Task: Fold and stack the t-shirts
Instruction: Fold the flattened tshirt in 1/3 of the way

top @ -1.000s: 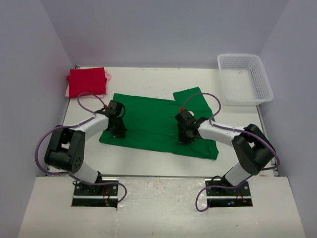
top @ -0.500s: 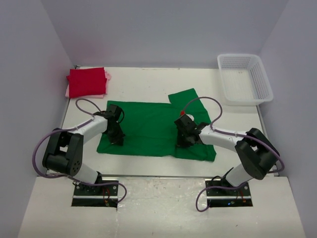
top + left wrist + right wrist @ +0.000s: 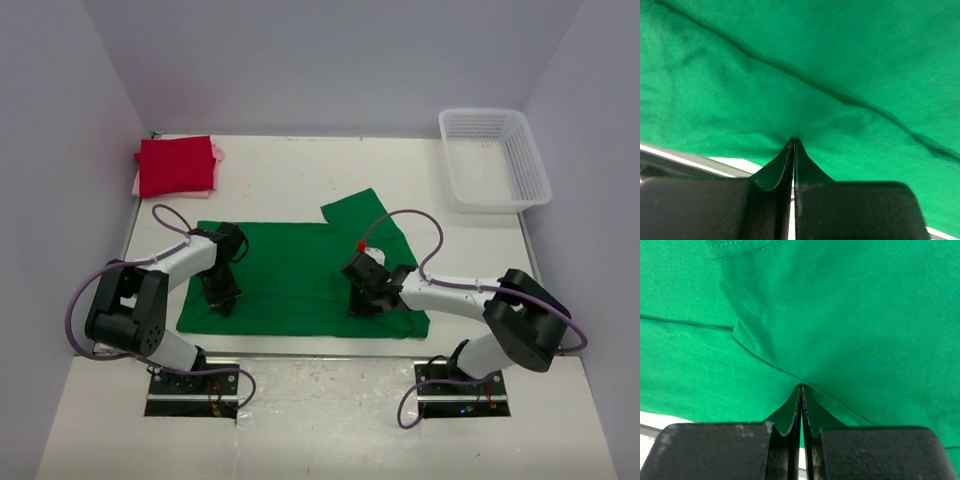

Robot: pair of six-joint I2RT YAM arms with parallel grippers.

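Observation:
The bright green t-shirt lies spread near the table's front edge, one sleeve sticking out toward the back right. My left gripper is shut on the green cloth at its left part; the left wrist view shows the jaws pinched on the fabric. My right gripper is shut on the green cloth at its right part; the right wrist view shows it closed on a fold. The folded red t-shirt lies at the back left on top of the pale pink one.
A white mesh basket stands at the back right. Grey walls close the table at the back and both sides. The table's front edge runs just below the green shirt.
Both grippers have pulled the green t-shirt toward the front edge. The shirt now lies nearer me and its sleeve has shifted left and forward.

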